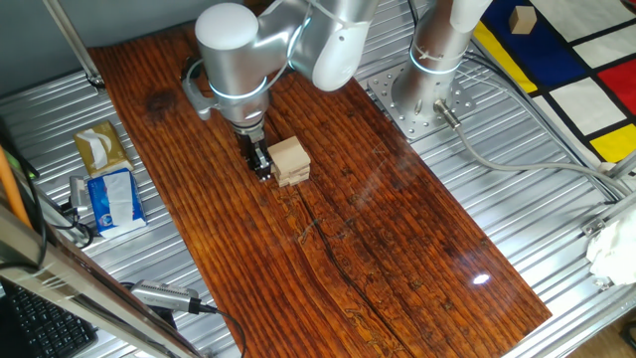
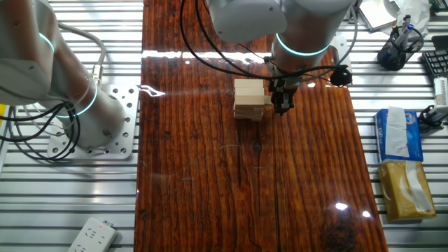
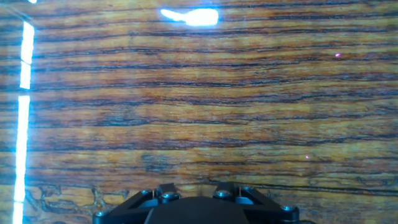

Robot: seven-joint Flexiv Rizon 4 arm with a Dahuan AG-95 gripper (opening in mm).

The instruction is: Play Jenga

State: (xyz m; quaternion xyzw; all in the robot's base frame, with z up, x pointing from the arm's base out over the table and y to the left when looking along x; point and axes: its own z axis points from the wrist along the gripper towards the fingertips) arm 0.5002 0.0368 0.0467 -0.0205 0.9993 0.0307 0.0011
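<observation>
The Jenga stack (image 1: 289, 161) is a small tower of pale wood blocks laid crosswise in a few layers, standing on the dark wooden board (image 1: 378, 249). It also shows in the other fixed view (image 2: 249, 99). My gripper (image 1: 261, 165) hangs low beside the stack, at its left side in one fixed view and at its right side in the other fixed view (image 2: 281, 105). Its black fingers are partly open and hold nothing. Whether they touch the stack is unclear. The hand view shows only the wood board (image 3: 199, 112); the stack is out of that view.
Tissue packs (image 1: 109, 197) lie on the metal table left of the board; they also show in the other fixed view (image 2: 396, 133). A second arm's base (image 1: 427, 89) stands at the far right. A separate tan cube (image 1: 522, 19) lies on the coloured mat. A power strip (image 2: 91, 236) lies near the edge.
</observation>
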